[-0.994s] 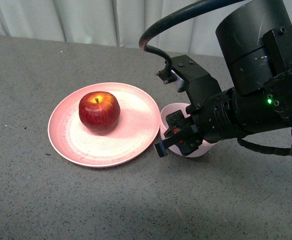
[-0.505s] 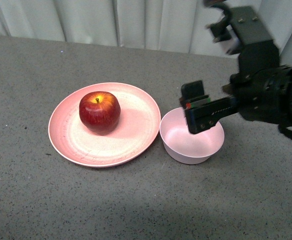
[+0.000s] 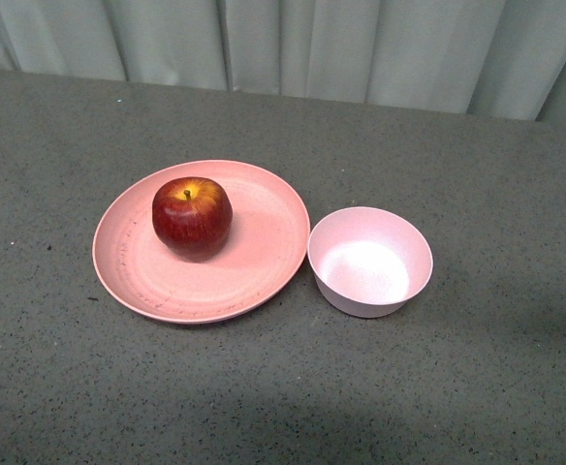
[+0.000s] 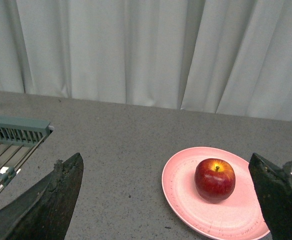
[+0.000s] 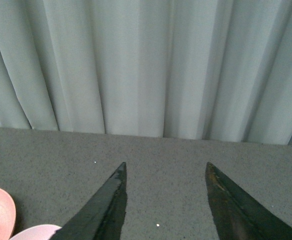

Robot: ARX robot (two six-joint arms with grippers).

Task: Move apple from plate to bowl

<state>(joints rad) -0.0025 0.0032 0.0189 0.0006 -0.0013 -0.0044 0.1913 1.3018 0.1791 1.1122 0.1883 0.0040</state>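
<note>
Grey speckled tabletop carries the salmon plate, and the empty pale pink bowl stands just beside its right rim. Left of the plate's middle sits the apple, stem up. Neither arm shows from the front. The left gripper is spread wide and holds nothing. The apple lies well ahead of it, within the span of its fingers, so that arm looks better placed. The right gripper, parted and empty, faces the curtain, with no apple in its view.
</note>
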